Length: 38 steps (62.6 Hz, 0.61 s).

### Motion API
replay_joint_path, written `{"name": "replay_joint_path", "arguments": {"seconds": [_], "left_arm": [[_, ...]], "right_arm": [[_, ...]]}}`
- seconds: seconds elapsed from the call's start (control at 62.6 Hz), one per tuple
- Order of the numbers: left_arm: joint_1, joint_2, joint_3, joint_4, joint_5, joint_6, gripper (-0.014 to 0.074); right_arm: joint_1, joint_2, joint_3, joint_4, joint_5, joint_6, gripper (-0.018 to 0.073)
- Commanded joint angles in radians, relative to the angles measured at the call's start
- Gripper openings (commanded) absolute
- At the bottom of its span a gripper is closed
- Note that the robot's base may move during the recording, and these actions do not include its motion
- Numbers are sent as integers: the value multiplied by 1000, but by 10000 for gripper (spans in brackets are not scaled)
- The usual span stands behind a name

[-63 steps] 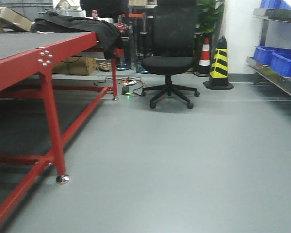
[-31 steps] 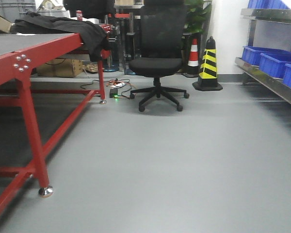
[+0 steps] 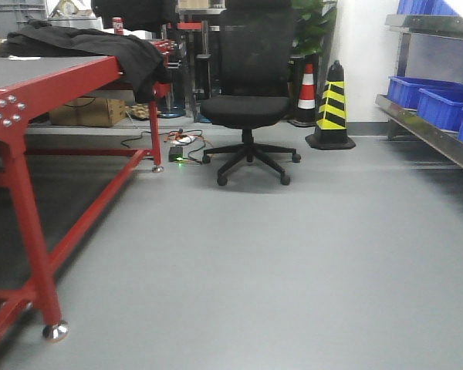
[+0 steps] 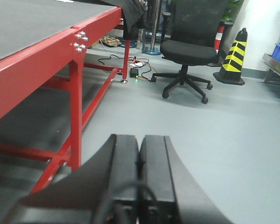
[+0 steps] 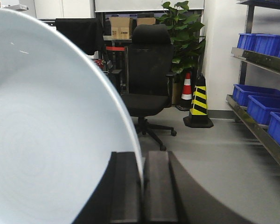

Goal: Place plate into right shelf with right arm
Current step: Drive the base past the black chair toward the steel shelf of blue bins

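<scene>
My right gripper (image 5: 142, 158) is shut on the rim of a large pale blue-white plate (image 5: 46, 130), which fills the left half of the right wrist view, held on edge. The right shelf (image 5: 259, 126), a metal rack with blue bins (image 5: 256, 105), stands at the right; it also shows in the front view (image 3: 428, 127). My left gripper (image 4: 140, 140) is shut and empty, held above the grey floor beside the red table (image 4: 77, 70). Neither gripper shows in the front view.
A red-framed table (image 3: 15, 116) with a black cloth (image 3: 100, 42) stands at the left. A black office chair (image 3: 247, 100) is ahead, with cables (image 3: 181, 142) on the floor by it. A yellow-black cone (image 3: 332, 108) and an orange cone (image 3: 307, 85) stand at the back right.
The front view has shifted: the table has slid left and nearer, the chair has moved left, and the right shelf shows more. The base is moving forward.
</scene>
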Motion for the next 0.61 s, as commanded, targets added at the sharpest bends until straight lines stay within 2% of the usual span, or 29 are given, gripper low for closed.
{"name": "replay_joint_path", "arguments": {"seconds": [0.0, 0.591], "left_arm": [[-2, -10, 10, -8, -90, -7, -128], [-2, -10, 10, -8, -90, -7, -128]], "right_arm": [[-8, 16, -30, -5, -93, -5, 54], [-8, 16, -30, -5, -93, -5, 54]]}}
